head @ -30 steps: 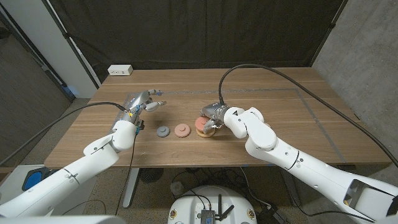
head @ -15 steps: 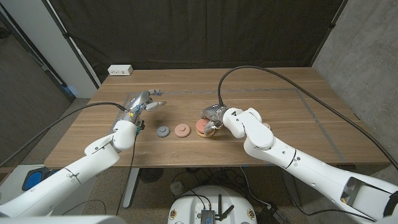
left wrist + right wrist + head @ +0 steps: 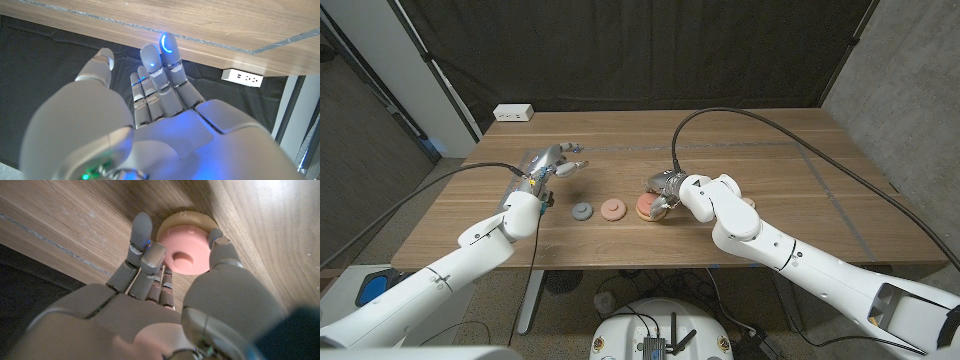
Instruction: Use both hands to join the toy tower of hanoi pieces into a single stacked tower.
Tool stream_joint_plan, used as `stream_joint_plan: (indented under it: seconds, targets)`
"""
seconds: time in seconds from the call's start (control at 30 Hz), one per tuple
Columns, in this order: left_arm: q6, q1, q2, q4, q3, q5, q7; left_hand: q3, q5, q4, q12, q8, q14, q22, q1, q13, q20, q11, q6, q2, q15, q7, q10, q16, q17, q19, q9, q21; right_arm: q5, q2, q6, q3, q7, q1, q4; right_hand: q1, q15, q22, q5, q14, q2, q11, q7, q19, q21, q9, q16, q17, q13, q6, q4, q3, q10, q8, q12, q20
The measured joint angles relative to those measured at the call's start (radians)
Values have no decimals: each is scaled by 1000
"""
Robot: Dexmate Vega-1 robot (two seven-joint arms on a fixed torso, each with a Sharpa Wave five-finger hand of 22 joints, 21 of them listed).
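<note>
Near the table's middle, the right hand is partly hiding a pink disc stacked on a tan disc, its fingers and thumb clasping them. Left of these, a salmon disc and grey disc are lying. Farther left, the left hand is hovering, fingers apart, holding nothing.

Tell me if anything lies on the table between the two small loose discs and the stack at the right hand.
Nothing visible does. The grey disc, the pink disc and the pink-on-tan stack sit in a row on bare wood. The right hand is at the stack; the left hand hovers behind the grey disc.
</note>
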State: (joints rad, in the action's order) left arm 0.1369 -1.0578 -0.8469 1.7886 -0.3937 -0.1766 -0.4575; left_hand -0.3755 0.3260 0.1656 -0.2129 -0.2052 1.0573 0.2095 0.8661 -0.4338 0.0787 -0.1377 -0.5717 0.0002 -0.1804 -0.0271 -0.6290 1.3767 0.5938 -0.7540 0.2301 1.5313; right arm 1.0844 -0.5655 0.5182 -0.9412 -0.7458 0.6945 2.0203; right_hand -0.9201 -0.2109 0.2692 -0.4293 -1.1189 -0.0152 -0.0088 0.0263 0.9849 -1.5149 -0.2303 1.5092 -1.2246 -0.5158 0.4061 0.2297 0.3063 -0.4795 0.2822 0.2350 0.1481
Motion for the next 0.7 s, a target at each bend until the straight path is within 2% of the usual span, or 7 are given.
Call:
stream_joint_plan:
  seconds: [0.5, 0.6, 0.63, 0.7]
  targets:
    - [0, 14, 7, -7, -10, -2, 3, 0, 0, 0, 0, 0, 0, 0, 0, 0, 0, -2, 0, 0, 0, 0, -5, 0, 2, 0, 0, 4, -4, -16, 16, -6, -20, -6, 0, 0, 0, -4, -4, 0, 0, 3, 0, 0, -7, 0, 0, 2, 0, 0, 5, 5, -3, 2, -9, 0]
    - [2, 14, 7, -7, -10, -3, 3, 0, 0, 0, 0, 0, 2, 0, 0, 0, 0, -2, 0, 0, -2, 0, -5, 0, 5, 0, 0, 4, -2, -18, 20, -8, -28, -8, 1, 0, 0, -8, -4, 0, 0, -11, -15, 0, -7, 0, 0, 3, -6, -15, 5, 5, 11, 2, -23, 0]
    - [2, 14, 7, -6, -10, -3, 3, 0, 0, 0, 0, 0, 4, 0, 0, 0, 0, -2, 0, 0, -4, 0, -5, 0, 7, 0, 0, 4, 1, -18, 22, -9, -32, -8, 1, 0, 0, -9, -4, 0, 0, -15, -18, 0, -7, 0, 0, 2, -32, -19, 5, 5, 15, 0, -27, 0]
    - [4, 14, 7, -4, -10, -3, 3, -4, 0, -4, 0, 0, 4, 1, 0, 0, 0, -2, -1, 0, -4, 1, -5, 0, 7, 0, 0, 4, 6, -19, 24, -11, -39, -10, 2, 0, 0, -10, -4, 1, 0, -22, -24, 0, -7, -1, 0, 1, -37, -24, 5, 5, 22, -11, -32, 0]
